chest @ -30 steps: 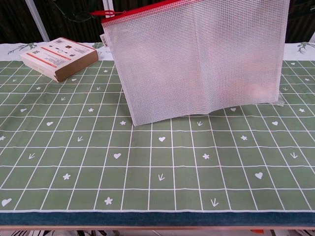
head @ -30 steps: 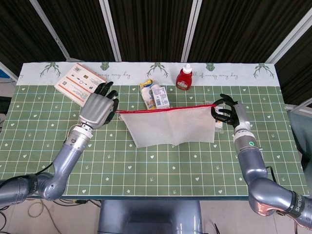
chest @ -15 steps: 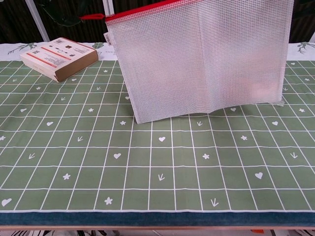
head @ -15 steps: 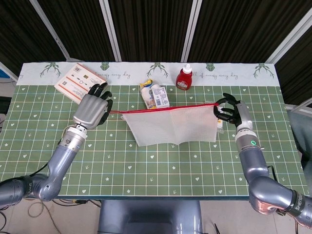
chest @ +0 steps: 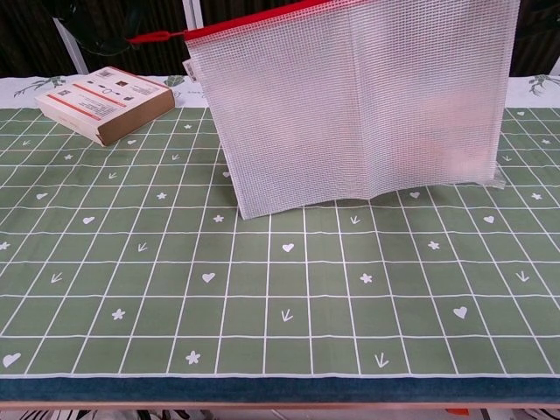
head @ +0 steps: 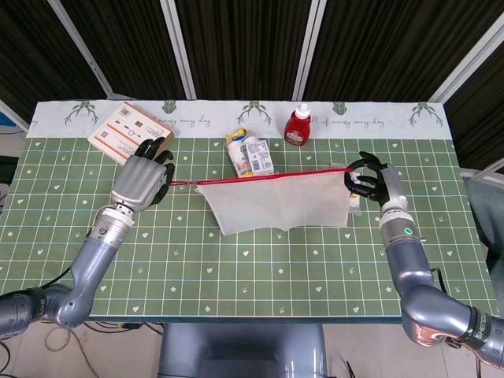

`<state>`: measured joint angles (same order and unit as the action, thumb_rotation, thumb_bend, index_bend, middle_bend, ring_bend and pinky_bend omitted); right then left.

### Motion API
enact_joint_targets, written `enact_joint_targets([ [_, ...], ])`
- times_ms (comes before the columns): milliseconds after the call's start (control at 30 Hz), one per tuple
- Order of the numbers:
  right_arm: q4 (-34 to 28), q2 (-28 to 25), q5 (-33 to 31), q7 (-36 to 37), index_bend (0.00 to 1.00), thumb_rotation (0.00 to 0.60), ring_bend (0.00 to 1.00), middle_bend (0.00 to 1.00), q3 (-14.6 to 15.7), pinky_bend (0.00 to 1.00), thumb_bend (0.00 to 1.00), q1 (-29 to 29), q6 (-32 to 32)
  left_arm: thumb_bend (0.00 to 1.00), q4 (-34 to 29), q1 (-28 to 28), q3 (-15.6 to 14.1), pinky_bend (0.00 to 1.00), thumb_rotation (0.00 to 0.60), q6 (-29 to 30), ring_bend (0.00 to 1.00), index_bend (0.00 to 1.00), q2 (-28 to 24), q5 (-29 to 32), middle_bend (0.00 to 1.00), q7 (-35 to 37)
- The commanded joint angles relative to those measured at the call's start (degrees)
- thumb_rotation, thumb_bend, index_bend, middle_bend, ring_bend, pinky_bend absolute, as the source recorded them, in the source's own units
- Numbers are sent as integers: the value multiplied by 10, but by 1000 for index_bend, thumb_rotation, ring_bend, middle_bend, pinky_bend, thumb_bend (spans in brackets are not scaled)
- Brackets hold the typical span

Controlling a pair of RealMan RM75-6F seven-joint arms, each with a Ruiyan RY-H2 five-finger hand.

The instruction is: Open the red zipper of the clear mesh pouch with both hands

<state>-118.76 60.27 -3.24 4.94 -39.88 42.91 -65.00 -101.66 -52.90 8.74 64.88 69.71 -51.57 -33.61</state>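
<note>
The clear mesh pouch (head: 276,203) hangs above the table, stretched between both hands; the chest view shows it (chest: 350,105) filling the upper middle. Its red zipper (head: 268,177) runs along the top edge. My left hand (head: 140,180) grips the red zipper pull tab (chest: 157,36), which sticks out to the left of the pouch's corner. My right hand (head: 370,181) pinches the pouch's right top corner. My left hand's dark fingers show at the top left of the chest view.
A cardboard box (head: 126,135) lies at the back left, just behind my left hand; the chest view also shows the box (chest: 105,103). Small packets (head: 250,153) and a red bottle (head: 298,126) stand behind the pouch. A pale printed strip runs along the table's far edge.
My left hand has moved leftward, drawing the red pull tab away from the pouch's left corner. The right hand has held its corner nearly still.
</note>
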Motion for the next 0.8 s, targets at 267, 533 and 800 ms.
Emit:
enact_joint_targets([
  [267, -13, -8, 47, -35, 0, 600, 0, 0, 27, 206, 248, 3, 19, 146, -3, 8, 7, 51, 600, -2, 0, 236, 2, -4, 88, 12],
  [533, -25, -21, 107, -71, 0, 600, 0, 0, 61, 206, 203, -2, 3, 143, -24, 25, 9, 36, 600, 11, 0, 198, -8, -13, 61, 21],
  [800, -32, -32, 290, -128, 0, 600, 0, 0, 163, 206, 115, -58, -58, 71, -70, 93, -30, 12, 600, 76, 0, 160, -30, -75, 24, 45],
])
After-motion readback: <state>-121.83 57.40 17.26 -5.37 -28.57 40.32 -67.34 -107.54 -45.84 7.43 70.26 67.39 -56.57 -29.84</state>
